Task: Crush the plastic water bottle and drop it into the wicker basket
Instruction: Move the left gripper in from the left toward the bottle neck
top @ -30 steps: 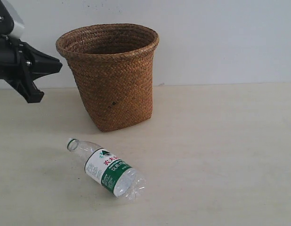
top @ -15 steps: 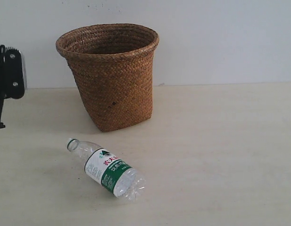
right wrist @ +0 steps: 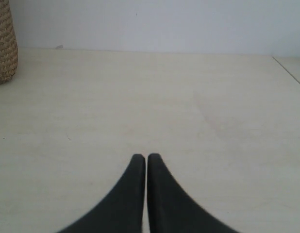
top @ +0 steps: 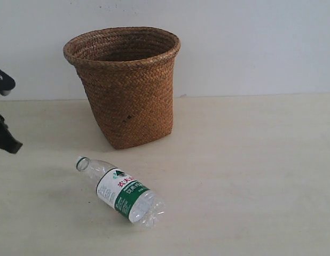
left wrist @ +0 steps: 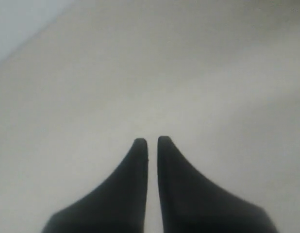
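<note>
1. The plastic water bottle (top: 122, 192) lies on its side on the pale table (top: 250, 160), in front of the wicker basket (top: 127, 96) and clear of it, with a strip of bare tabletop between them.
2. Its open, capless neck points to the left of the exterior view and slightly away from the camera. Its clear base end points to the right and towards the camera.
3. I can read the label as white and green with red characters, wrapped round the middle of the bottle. The body looks rounded rather than flattened.
4. The basket stands upright near the white wall (top: 250, 42), its flared rim uppermost and a small dark mark on its side. I cannot see down to its bottom from here.
5. My left gripper (left wrist: 151, 143) has its two black fingers drawn almost together, with only a thin slit between the tips and nothing in them. Below it I see only bare table.
6. In the exterior view only part of that left gripper shows, at the far left edge, well apart from the bottle and not touching it.
7. My right gripper (right wrist: 146, 158) is closed too, tips practically meeting and empty, above bare table. A sliver of the basket shows at the edge of its wrist view.
8. Neither gripper touches the bottle or the basket.
</note>
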